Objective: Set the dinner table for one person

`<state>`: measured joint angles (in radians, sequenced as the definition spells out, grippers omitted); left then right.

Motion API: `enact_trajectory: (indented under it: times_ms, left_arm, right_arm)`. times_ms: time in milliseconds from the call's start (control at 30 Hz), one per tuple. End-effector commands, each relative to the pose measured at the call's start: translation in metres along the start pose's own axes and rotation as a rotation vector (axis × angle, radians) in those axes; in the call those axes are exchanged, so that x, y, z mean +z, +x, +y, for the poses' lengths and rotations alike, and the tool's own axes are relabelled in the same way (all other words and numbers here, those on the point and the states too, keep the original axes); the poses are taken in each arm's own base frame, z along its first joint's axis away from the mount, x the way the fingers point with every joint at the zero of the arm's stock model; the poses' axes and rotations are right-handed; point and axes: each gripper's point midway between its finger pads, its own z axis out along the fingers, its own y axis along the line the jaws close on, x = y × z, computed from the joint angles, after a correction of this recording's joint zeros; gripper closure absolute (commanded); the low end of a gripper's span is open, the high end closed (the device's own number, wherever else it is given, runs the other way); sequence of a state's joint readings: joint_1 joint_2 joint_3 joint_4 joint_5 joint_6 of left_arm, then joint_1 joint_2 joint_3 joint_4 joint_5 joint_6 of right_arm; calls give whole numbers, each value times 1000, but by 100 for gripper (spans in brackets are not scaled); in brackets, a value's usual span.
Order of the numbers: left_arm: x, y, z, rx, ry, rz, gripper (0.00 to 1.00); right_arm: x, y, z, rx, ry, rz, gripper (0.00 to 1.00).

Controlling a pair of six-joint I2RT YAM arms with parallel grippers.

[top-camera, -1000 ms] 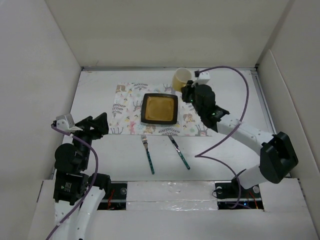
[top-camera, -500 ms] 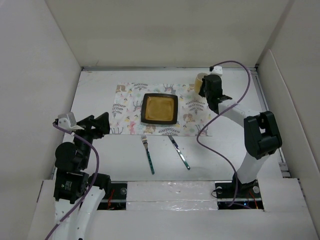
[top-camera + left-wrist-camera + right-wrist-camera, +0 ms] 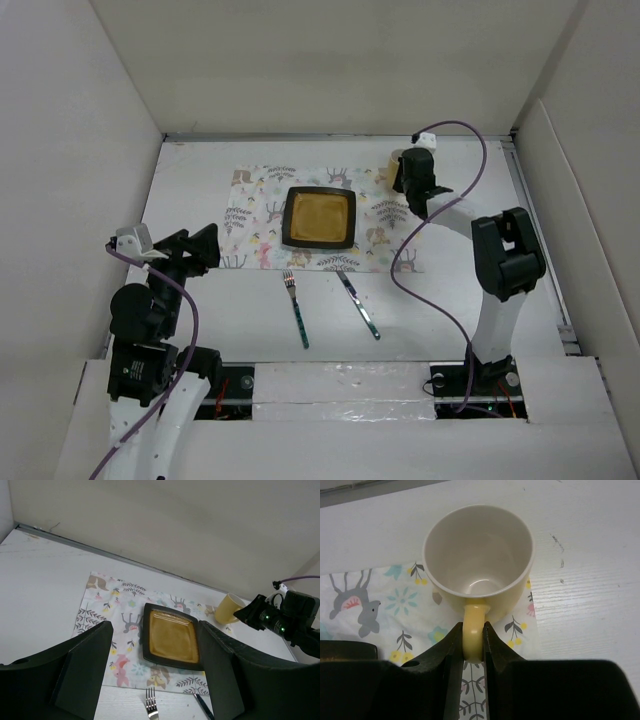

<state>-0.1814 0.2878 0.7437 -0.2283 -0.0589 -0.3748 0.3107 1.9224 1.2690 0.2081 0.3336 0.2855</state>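
My right gripper is shut on the handle of a yellow mug. It holds the mug upright over the far right corner of the animal-print placemat; in the top view the mug is half hidden behind this gripper. A black square plate with an amber inside sits mid-placemat. A fork and a knife, both teal-handled, lie on the white dinner table just in front of the placemat. My left gripper is open and empty, raised at the near left.
Pale upright panels wall the table at the left, back and right. The right arm's purple cable loops above the table right of the knife. The left wrist view also shows the plate, the mug and the fork's tines.
My right gripper has carried the mug to the right, from above the plate's far right corner to the placemat's far right corner, and the arm has swung upright. The left arm has not moved.
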Motion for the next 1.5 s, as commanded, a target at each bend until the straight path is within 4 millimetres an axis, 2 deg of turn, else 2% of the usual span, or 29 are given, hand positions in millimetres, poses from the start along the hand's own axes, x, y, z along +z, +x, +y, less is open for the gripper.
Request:
enact_trajectory:
  times_ms: [0,67,100,167,200,267,333,400,433,467,500,533,567,600,633,667,700,733,767,800,833,867,900,967,1000,1033,1133,1333,1467]
  left_arm:
    - [6,-3,-6,12,31,-12,34]
    - [5,-4,-7,11,35,-20,34]
    - [5,-4,-6,11,31,-19,34]
    - [4,-3,-6,11,33,-16,34]
    - [4,-4,-7,11,37,-21,34]
    - [4,-5,-6,9,34,-24,34]
    - [3,-4,-7,11,37,-21,34]
    - [2,-6,-8,9,40,-28,34]
    - [2,-6,-7,10,39,-30,34]
    - [2,-7,-7,8,35,-32,34]
    - [2,-6,-6,10,33,-28,34]
    - [1,-7,-7,10,40,-31,38]
    - [1,-7,-8,10,41,-31,40]
    - [1,-7,-8,10,43,-33,42]
    - [0,-8,-8,9,41,-38,49]
    - [1,-7,-7,11,37,-33,53]
    - [2,-7,-7,13,36,-30,58]
    - [2,-6,-7,15,38,-27,74]
    - [1,-6,-8,15,44,-30,83]
    - [0,-8,-9,14,49,-37,90]
    - [0,-8,-8,14,44,-36,100]
    - [1,-9,-6,14,33,-41,100]
    - [1,-9,-6,12,29,-40,100]
    - [-1,-10,-6,9,32,-43,100]
    - [-1,-10,-7,9,36,-45,98]
    - [0,-9,-7,9,37,-43,85]
    - [2,-6,-8,11,44,-29,64]
    - [3,-5,-7,12,38,-22,55]
    - [2,-7,-8,10,40,-28,53]
  right_arm:
    - [-5,-47,13,62,6,-146,90]
    - [-8,-42,13,61,18,-134,80]
    - [-10,-36,6,61,42,-129,67]
    - [-16,-37,9,68,34,-135,59]
    - [-22,-43,9,73,32,-147,52]
    - [-30,-47,6,72,39,-145,48]
    - [-53,-68,10,95,20,-174,40]
    - [-59,-68,6,97,29,-171,39]
    - [-79,-75,13,109,13,-175,39]
    - [-88,-66,13,108,11,-161,39]
    - [-99,-61,18,116,-16,-155,51]
    - [-122,-49,33,128,-96,-139,74]
    - [-133,-40,37,118,-116,-130,74]
    - [-146,-29,51,114,-194,-102,100]
    - [-158,-17,60,109,-245,-80,100]
    - [-183,-9,82,95,-337,-74,100]
    - [-193,23,84,59,-370,-19,100]
    - [-206,41,92,25,-415,23,100]
    - [-222,51,95,9,-448,44,100]
    - [-243,85,105,-39,-516,112,100]
    - [-255,105,104,-70,-531,163,100]
    - [-265,120,104,-80,-545,202,100]
    - [-283,136,110,-80,-590,245,82]
    - [-294,173,96,-132,-581,346,50]
    - [-298,184,92,-150,-571,378,45]
    - [-305,201,87,-180,-557,425,43]
    - [-311,226,79,-240,-516,498,40]
    - [-309,250,76,-349,-421,550,41]
    - [-304,272,65,-388,-292,589,50]
